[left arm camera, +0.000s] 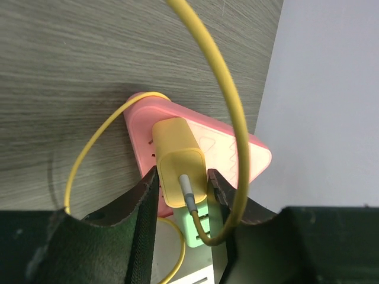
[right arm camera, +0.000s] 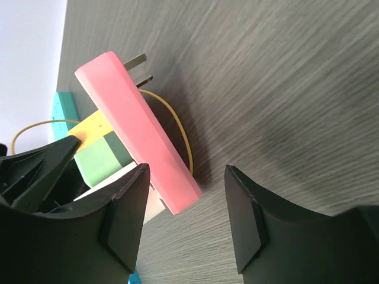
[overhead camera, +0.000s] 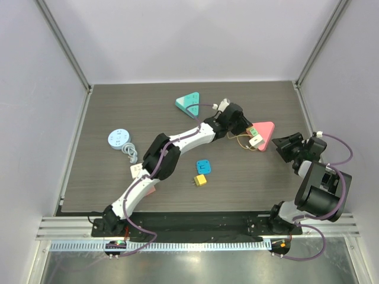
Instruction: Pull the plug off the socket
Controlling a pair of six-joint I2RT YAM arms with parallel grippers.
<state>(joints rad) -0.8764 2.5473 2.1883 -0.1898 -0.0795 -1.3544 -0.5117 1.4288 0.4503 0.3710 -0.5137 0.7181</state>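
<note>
A pink triangular socket (overhead camera: 265, 131) lies at the right of the table, tilted up off the wood in the right wrist view (right arm camera: 136, 124). A yellow plug (left arm camera: 177, 163) with a yellow cable (left arm camera: 228, 89) sits in its face, beside a green plug (left arm camera: 195, 228) and a white plug (overhead camera: 256, 141). My left gripper (left arm camera: 182, 177) is shut on the yellow plug, one finger on each side. My right gripper (right arm camera: 186, 195) is open, with the socket's near corner just beyond its fingertips, close to the left one. It stands just right of the socket in the top view (overhead camera: 278, 145).
A teal triangular socket (overhead camera: 189, 103) lies at the back, and a round light-blue socket (overhead camera: 119, 138) with a white cable at the left. A small blue adapter (overhead camera: 204, 167) and another yellow plug (overhead camera: 200, 180) lie mid-table. A white plug (overhead camera: 137, 170) lies by the left arm.
</note>
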